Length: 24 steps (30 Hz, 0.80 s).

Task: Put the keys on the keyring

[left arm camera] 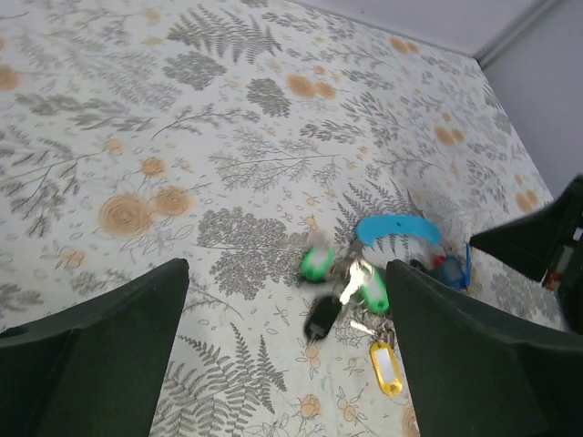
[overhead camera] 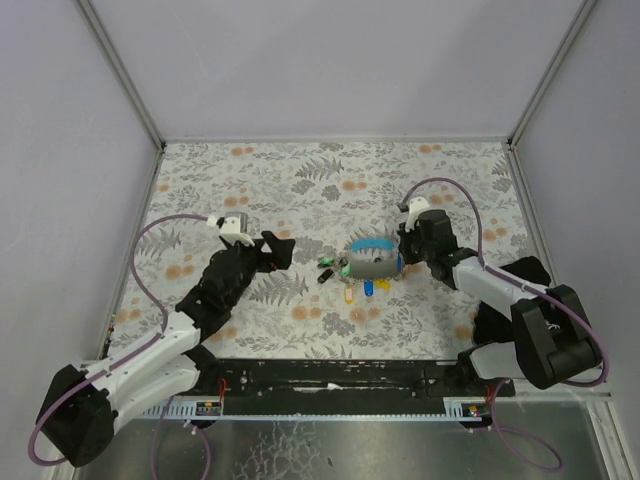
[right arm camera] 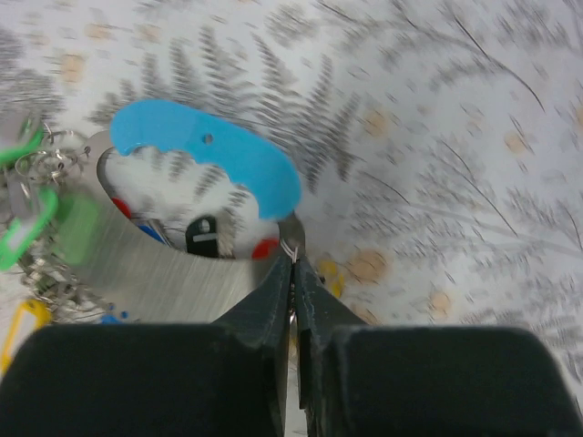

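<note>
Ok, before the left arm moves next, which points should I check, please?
1. Left gripper open and empty: ok.
2. The keys lie on the table ahead of it, in plain view: ok.
3. Right gripper at the keyring, jaws almost together: firm hold cannot tell.
4. Keys already threaded on the keyring: cannot tell, the bunch is tangled.

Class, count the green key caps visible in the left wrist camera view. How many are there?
2. One green cap lies below and left of the blue strap; the other green cap sits just right of it, above the yellow tag. Others may be hidden.
</note>
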Each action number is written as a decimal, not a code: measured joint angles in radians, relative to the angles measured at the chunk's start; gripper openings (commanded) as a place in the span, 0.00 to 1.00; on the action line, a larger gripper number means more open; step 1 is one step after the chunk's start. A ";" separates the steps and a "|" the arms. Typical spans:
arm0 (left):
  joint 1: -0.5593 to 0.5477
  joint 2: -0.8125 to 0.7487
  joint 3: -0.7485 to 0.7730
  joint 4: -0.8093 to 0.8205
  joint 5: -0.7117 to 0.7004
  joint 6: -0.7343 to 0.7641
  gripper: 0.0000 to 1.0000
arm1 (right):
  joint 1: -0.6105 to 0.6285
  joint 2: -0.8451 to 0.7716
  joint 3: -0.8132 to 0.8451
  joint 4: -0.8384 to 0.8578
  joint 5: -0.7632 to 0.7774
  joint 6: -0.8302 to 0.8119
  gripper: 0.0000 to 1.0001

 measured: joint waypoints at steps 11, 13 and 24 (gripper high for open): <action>0.000 -0.147 0.024 -0.284 -0.177 -0.198 1.00 | -0.079 -0.148 -0.100 -0.003 0.100 0.148 0.52; 0.000 -0.148 0.063 -0.366 -0.203 -0.244 1.00 | -0.079 -0.244 -0.128 -0.026 0.106 0.160 0.56; 0.000 -0.288 0.320 -0.761 -0.251 -0.306 1.00 | -0.079 -0.844 -0.126 -0.312 0.155 0.168 0.99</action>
